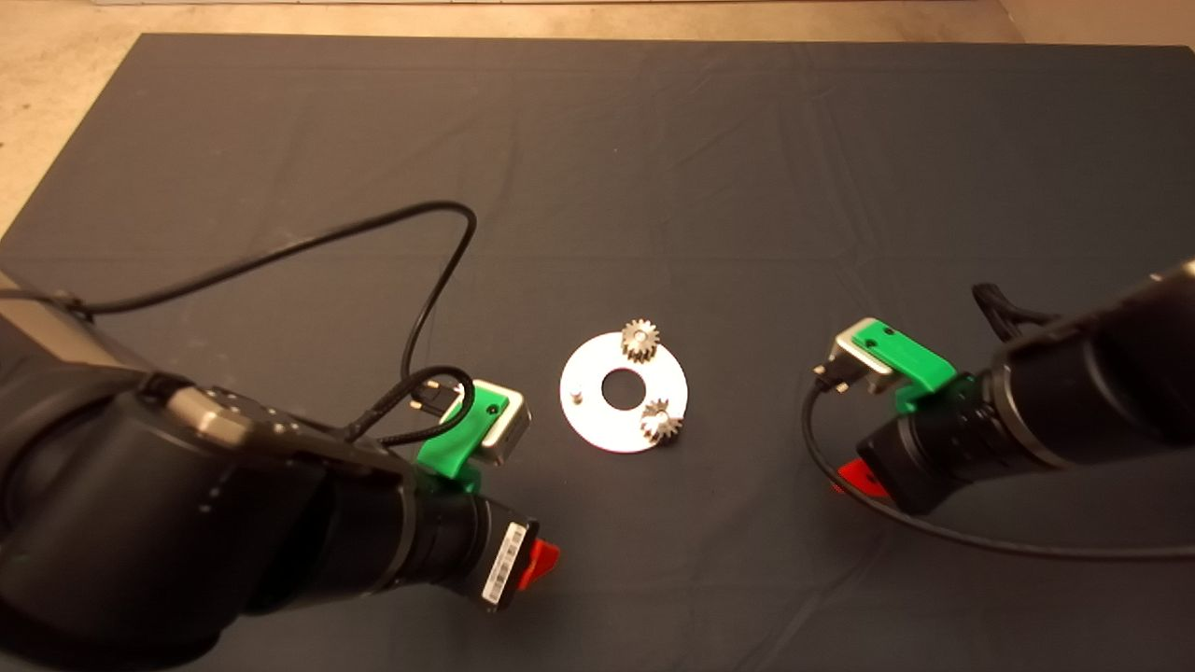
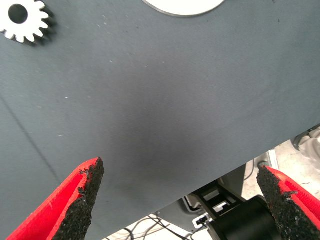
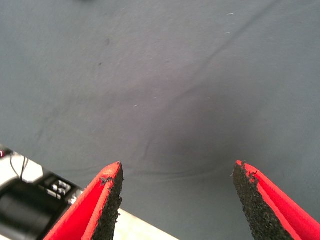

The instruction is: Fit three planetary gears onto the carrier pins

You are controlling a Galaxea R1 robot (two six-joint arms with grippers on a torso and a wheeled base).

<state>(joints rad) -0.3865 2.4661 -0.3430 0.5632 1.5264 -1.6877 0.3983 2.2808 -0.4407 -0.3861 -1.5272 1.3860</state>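
The disc (image 1: pixel 624 393) lies flat on the dark mat (image 1: pixel 728 168) just below the middle of the head view, shiny, with a large centre hole. Two gears sit on it: one gear (image 1: pixel 640 340) at the disc's upper edge, its teeth reaching past the rim, and a second gear (image 1: pixel 660 422) at the lower right edge, also overhanging a little. Each seems to sit on a pin, though the pins under them are hidden. The third pin (image 1: pixel 577 395) stands bare on the disc's left side.

The third gear (image 2: pixel 23 20) shows only in the left wrist view — it lies flat on the mat, apart from the disc's edge (image 2: pixel 182 7), touched by nothing. In the head view the left arm covers that spot.

The left gripper (image 1: pixel 539 558) hangs at the lower left of the head view, below and left of the disc, with only a red fingertip peeking past the wrist. In its wrist view the two fingers (image 2: pixel 82 200) are spread wide with nothing between them but mat. A black cable (image 1: pixel 439 271) loops from the left wrist camera up across the mat.

The right gripper (image 1: pixel 857 478) sits at the right of the head view, well apart from the disc, mostly hidden under its arm. Its fingers (image 3: pixel 107 202) are likewise spread wide and hold nothing — bare mat lies between the pads.
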